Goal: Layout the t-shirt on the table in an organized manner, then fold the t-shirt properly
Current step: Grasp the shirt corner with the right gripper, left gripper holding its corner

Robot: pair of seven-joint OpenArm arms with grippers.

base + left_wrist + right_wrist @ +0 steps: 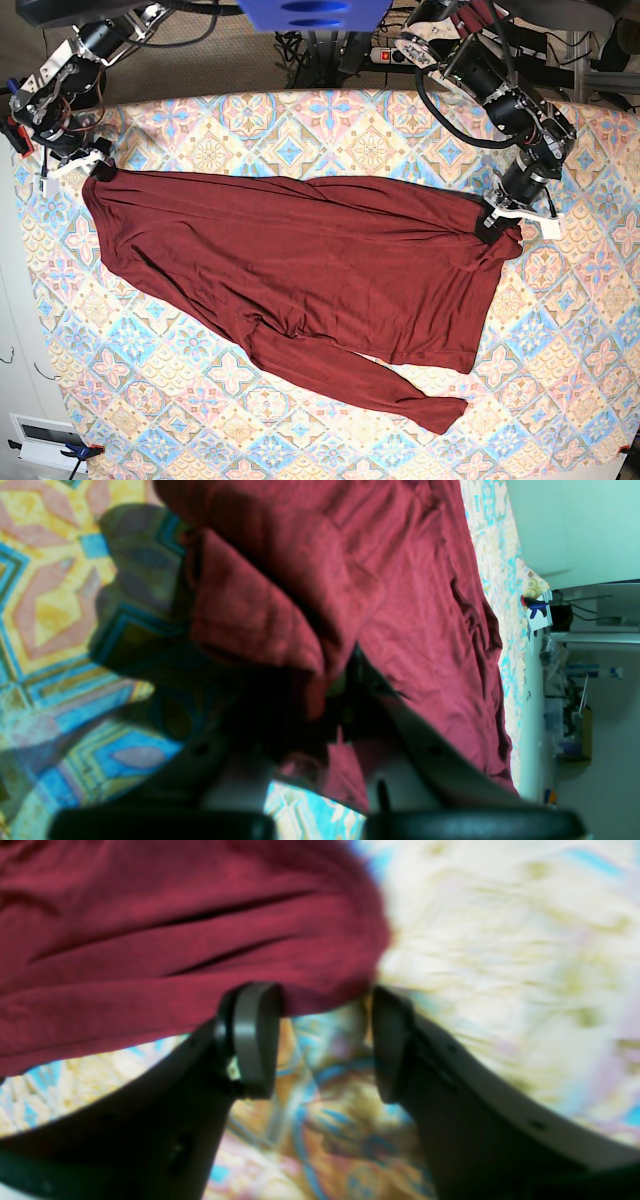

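Even, bright base view; right wrist view blurred throughout; left wrist view oversaturated with deep foreground shadow.

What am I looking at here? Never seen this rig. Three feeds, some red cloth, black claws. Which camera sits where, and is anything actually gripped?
It is a robot with two arms, working over a table covered in a pastel tiled cloth. The base view looks down from above; the other two come from cameras mounted on each wrist, looking along the claws.

A dark red long-sleeved t-shirt lies spread across the table, rumpled, one sleeve trailing toward the near edge.

Sides are the robot's own, so they appear swapped from above. The left gripper sits at the shirt's right-hand end in the base view. It is shut, and its wrist camera shows fabric bunched between the claws, so it holds the shirt.

The right gripper is at the opposite corner. Its jaws stand apart with patterned cloth visible between them and the shirt edge just at their tips: open, nothing gripped.
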